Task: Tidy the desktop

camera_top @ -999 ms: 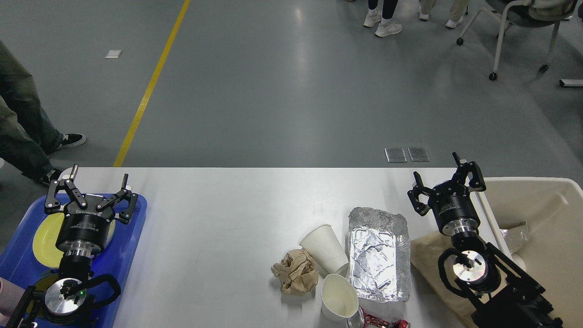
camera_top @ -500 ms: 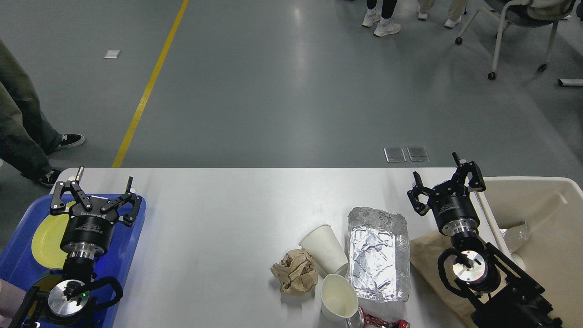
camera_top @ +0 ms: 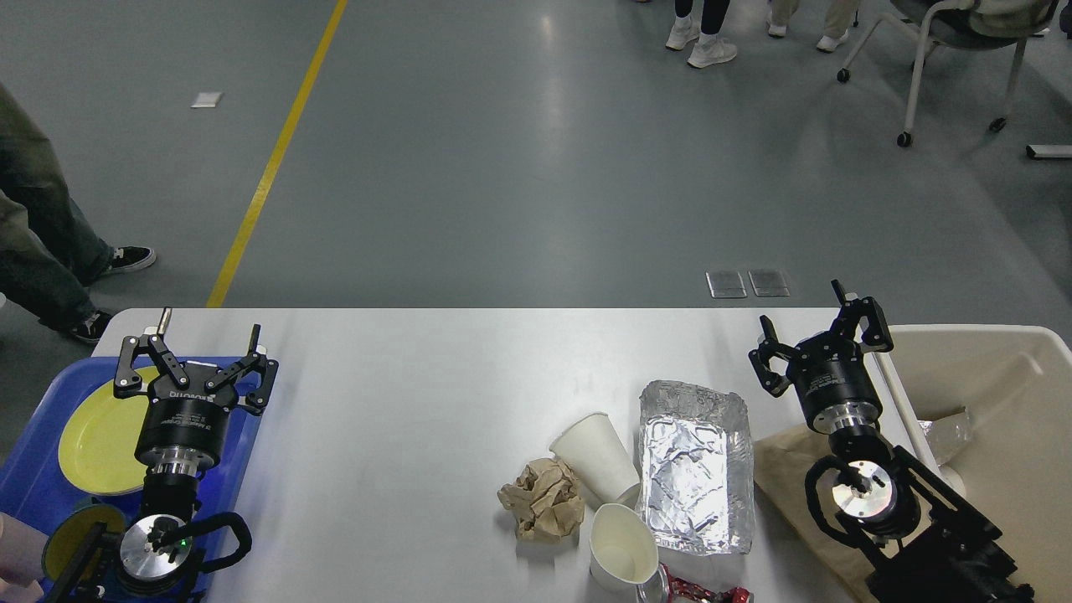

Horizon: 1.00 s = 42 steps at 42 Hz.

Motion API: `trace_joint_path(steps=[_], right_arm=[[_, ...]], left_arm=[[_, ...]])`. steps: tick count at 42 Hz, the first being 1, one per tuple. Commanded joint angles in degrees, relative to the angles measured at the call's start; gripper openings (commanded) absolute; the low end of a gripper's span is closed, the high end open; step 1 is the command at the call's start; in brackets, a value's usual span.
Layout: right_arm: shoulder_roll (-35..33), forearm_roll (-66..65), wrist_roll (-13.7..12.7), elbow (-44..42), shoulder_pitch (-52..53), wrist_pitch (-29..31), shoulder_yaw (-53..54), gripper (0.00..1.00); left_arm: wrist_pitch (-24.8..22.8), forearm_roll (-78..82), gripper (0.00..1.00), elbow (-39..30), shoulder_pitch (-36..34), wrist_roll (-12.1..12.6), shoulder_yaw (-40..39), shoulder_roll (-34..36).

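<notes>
The white desktop (camera_top: 435,394) spans the lower half of the head view. On it, right of centre, lie a crumpled brown paper ball (camera_top: 543,498), a tipped white paper cup (camera_top: 596,456), an upright white paper cup (camera_top: 623,548), a foil tray (camera_top: 693,466), a red wrapper (camera_top: 708,594) at the bottom edge and a brown paper bag (camera_top: 783,469). My left gripper (camera_top: 208,339) is open and empty over the right edge of the blue tray (camera_top: 243,440). My right gripper (camera_top: 804,322) is open and empty, beyond the foil tray and next to the beige bin (camera_top: 997,368).
The blue tray holds a yellow plate (camera_top: 96,440) and a small yellow dish (camera_top: 63,548). The beige bin holds a bit of foil (camera_top: 946,431). A person's legs (camera_top: 42,243) stand by the table's left corner. More feet and a wheeled chair (camera_top: 946,50) are far back.
My left gripper has moved right across the blue tray, uncovering more of the yellow plate. The right arm has not moved.
</notes>
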Motion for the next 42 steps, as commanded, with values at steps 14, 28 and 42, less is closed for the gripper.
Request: trace_joint_path(steps=[14,28,42], right_arm=[[-0.1,0.1,0.0,0.0,0.0,0.0,0.0,1.0],[-0.1,0.0,0.0,0.0,0.0,0.0,0.0,1.0],[-0.1,0.0,0.0,0.0,0.0,0.0,0.1,1.0]], left_arm=[[0.0,2.0,0.96,0.6,-0.4,-2.4,2.2,-0.4],[-0.1,0.8,0.96,0.6,-0.5,-2.5,2.4,0.1],[-0.1,0.7,0.96,0.6,-0.5,-2.3,2.4,0.1]])
